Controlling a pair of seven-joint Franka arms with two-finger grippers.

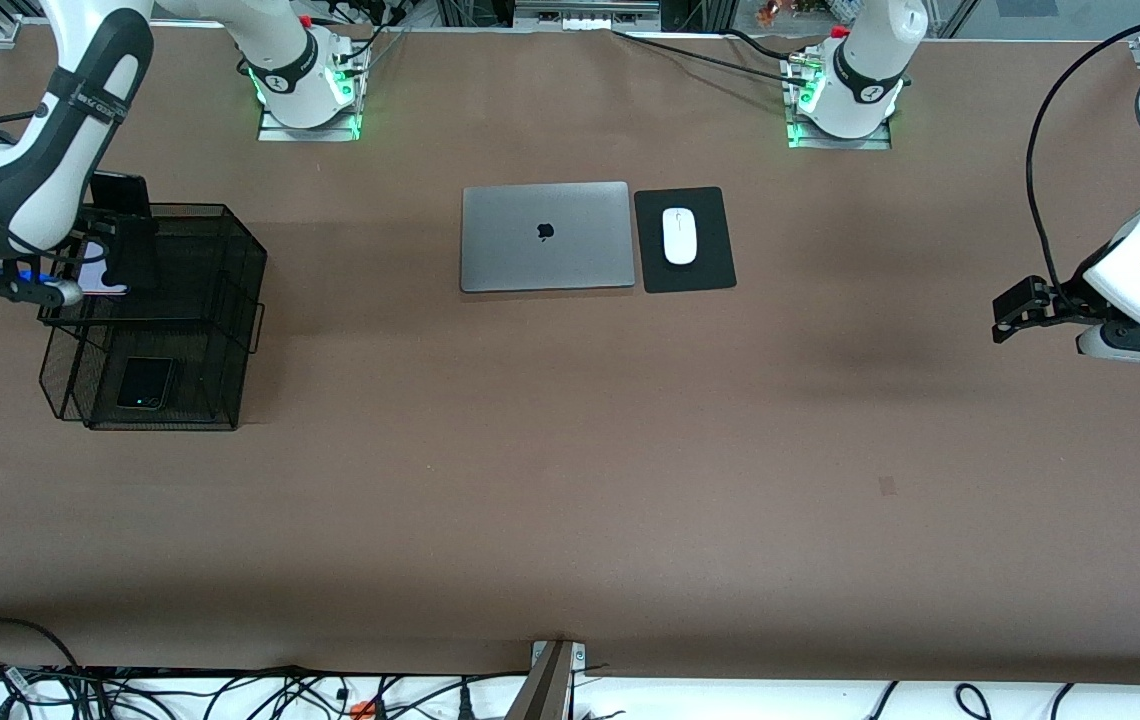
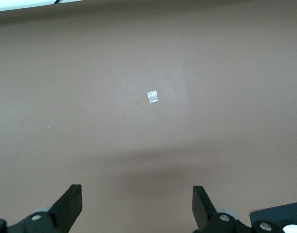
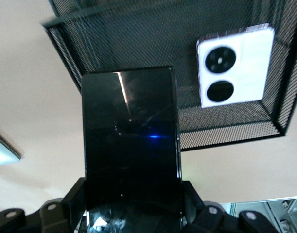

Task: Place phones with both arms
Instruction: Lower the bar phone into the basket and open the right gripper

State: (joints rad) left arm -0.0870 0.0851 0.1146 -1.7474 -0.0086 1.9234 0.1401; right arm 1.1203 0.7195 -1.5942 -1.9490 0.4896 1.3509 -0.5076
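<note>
Right end effector (image 1: 90, 265) hangs over the upper tier of the black mesh tray (image 1: 220, 260) at the right arm's end of the worktop, pinching the long slim black phone (image 3: 131, 141) by one end. On that upper tier lies the lilac-white phone (image 3: 235, 65), its two black camera circles facing up. The squarish black phone (image 1: 145, 383) rests in the tray's lower tier, nearer the front camera.

Left end effector (image 1: 1015, 312) waits over bare worktop at the left arm's end, fingers (image 2: 70, 206) spread wide with nothing between them.

Brown matte covering (image 1: 570, 480) spans the worktop, with a small pale scrap (image 2: 152, 96) lying on it. A closed grey laptop (image 1: 546, 237) sits mid-worktop beside a black mouse pad (image 1: 705, 270) carrying a white mouse (image 1: 679, 236). Loose cables (image 1: 230, 690) run along the edge nearest the front camera.
</note>
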